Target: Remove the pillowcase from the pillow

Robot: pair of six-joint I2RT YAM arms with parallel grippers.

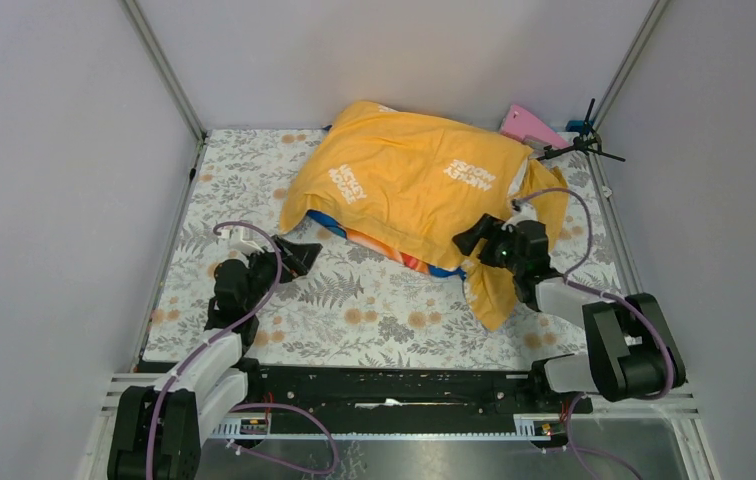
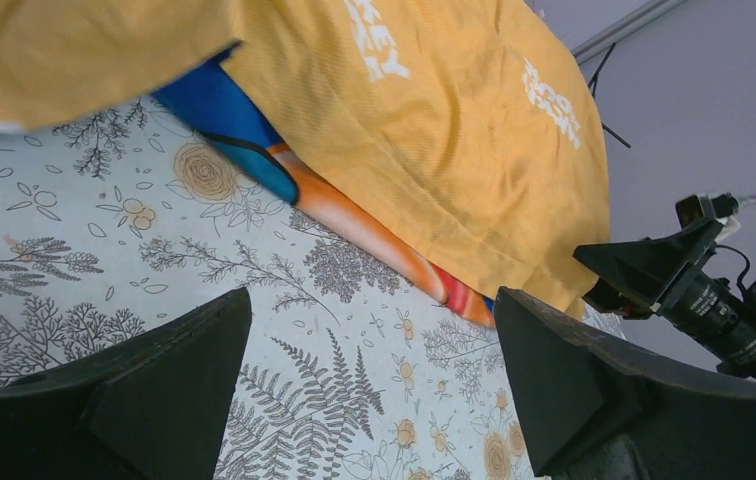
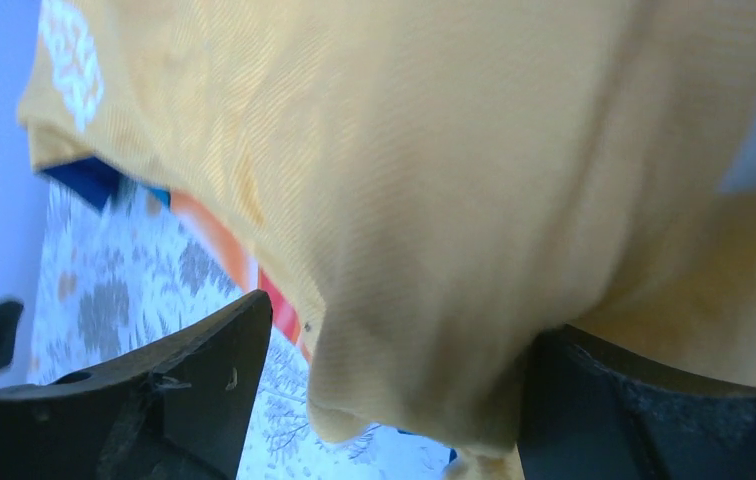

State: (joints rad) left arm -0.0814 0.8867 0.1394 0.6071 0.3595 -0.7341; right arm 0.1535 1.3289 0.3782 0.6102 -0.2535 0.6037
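Over on the left, the left fingers (image 1: 302, 256) hang spread wide with nothing between them, low over the floral mat (image 1: 374, 310). From the middle to the far right of the surface lies the orange pillowcase (image 1: 414, 185), puffed up, white lettering on top, its near-left corner just beyond those fingers, blue and red showing along its near edge and a loose corner drooping toward the arms. At that near-right edge the right fingers (image 1: 482, 238) stand parted with a fold of the orange cloth hanging between them: it brushes one finger, a gap shows at the other, no pinch yet.
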